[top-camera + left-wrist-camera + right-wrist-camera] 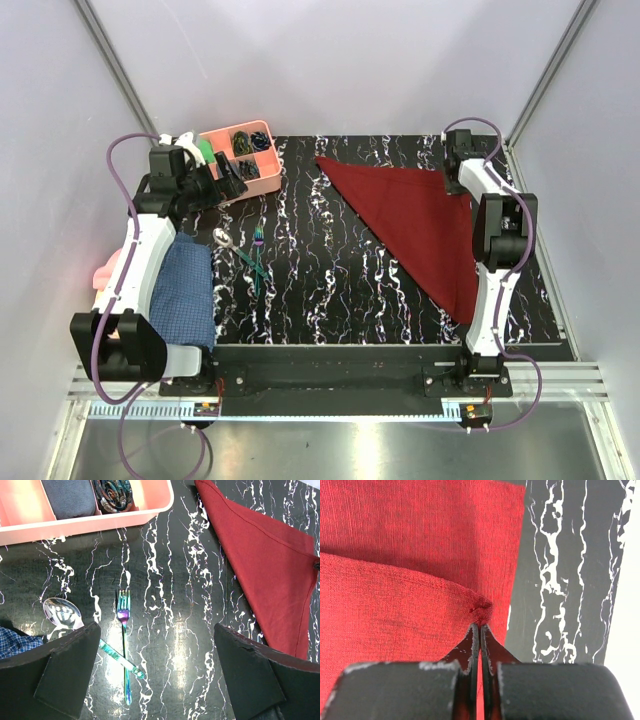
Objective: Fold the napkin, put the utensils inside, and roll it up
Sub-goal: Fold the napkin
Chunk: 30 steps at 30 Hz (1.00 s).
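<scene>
Top external: pink tray (258, 188), blue checked cloth (185, 290) near wide-open, empty left tool (222, 183); right tool (480, 627) clamped on napkin (420, 220).

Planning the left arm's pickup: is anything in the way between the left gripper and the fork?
Only the spoon's handle, which lies over the fork's. The open left gripper hangs over the fork, which lies on the table crossing the handle of the spoon.

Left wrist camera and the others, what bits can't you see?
Left wrist view: the spoon, handle partly behind a finger of the left gripper; the pink tray, cut by the top edge.
Top view: right gripper, hidden under its own arm; tray contents, too small.
</scene>
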Motion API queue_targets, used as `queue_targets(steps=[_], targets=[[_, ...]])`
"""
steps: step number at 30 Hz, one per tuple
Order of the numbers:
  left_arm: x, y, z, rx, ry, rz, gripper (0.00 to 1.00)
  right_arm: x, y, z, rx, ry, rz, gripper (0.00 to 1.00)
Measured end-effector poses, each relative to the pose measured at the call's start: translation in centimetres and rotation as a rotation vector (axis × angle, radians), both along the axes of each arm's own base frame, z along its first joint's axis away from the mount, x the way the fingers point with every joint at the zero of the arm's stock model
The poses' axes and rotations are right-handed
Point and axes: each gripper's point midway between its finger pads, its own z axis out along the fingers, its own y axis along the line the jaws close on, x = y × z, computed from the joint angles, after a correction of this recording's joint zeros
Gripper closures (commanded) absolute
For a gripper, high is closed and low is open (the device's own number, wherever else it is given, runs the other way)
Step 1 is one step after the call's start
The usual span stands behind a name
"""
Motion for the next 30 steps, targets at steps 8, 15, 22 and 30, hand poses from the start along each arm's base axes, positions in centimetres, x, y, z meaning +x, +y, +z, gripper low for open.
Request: queue_targets(steps=[8,15,22,30], targets=[[0.0,0.0,0.0,0.001,0.0,0.0,0.01,2.1,-1.0,0.7,-0.018,-0.032,0.002,1.0],[0.2,0.0,-0.5,0.001,0.012,0.001,0.01,3.1,-2.1,0.5,-0.043,-0.036,-0.003,1.0],[0.2,0.0,-0.6,0.001,0.017,0.001,0.01,4.1,-2.3,-0.3,-0.058,-0.031,0.006,1.0],[0.3,0.0,-1.1,0.001,0.03,0.001,0.01,5.4,-2.4,0.1,-0.066,-0.055,0.014,1.0]])
